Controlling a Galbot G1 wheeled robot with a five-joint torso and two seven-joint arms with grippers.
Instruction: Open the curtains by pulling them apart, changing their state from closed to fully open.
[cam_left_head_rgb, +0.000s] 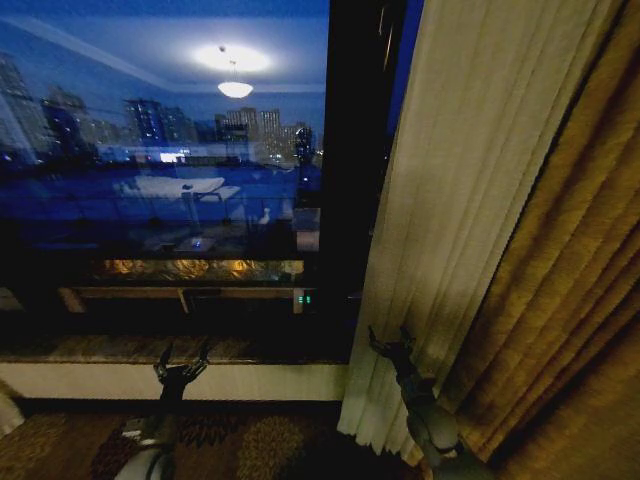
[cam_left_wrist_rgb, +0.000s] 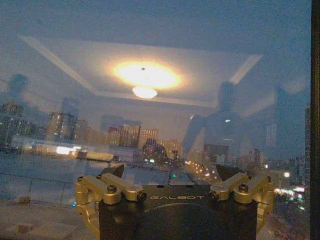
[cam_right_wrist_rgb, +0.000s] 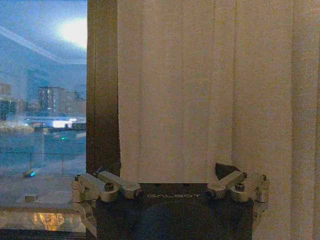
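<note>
Sheer cream curtains (cam_left_head_rgb: 470, 190) gathered at the right of a dark window (cam_left_head_rgb: 160, 180), just beside the golden-brown drapes (cam_left_head_rgb: 570, 300), with night skyline and a reflected ceiling lamp (cam_left_head_rgb: 235, 88) across the bare glass. Right gripper (cam_left_head_rgb: 388, 343) spread open at the inner edge of the cream panel near its lower part, fingers apart on either side of the fabric front in the right wrist view, nothing clamped. Left gripper (cam_left_head_rgb: 183, 357) likewise released, raised before the window sill (cam_left_head_rgb: 120, 348) and facing plain glass. Likely risks from here: thin weave slipping out of a shallow pinch, a pleat snagging on a finger, or a low pull dragging the hem while the top hangs back, leaving the opening incomplete. No containers in sight, so no contents to report. Patterned carpet (cam_left_head_rgb: 250, 440) below.
</note>
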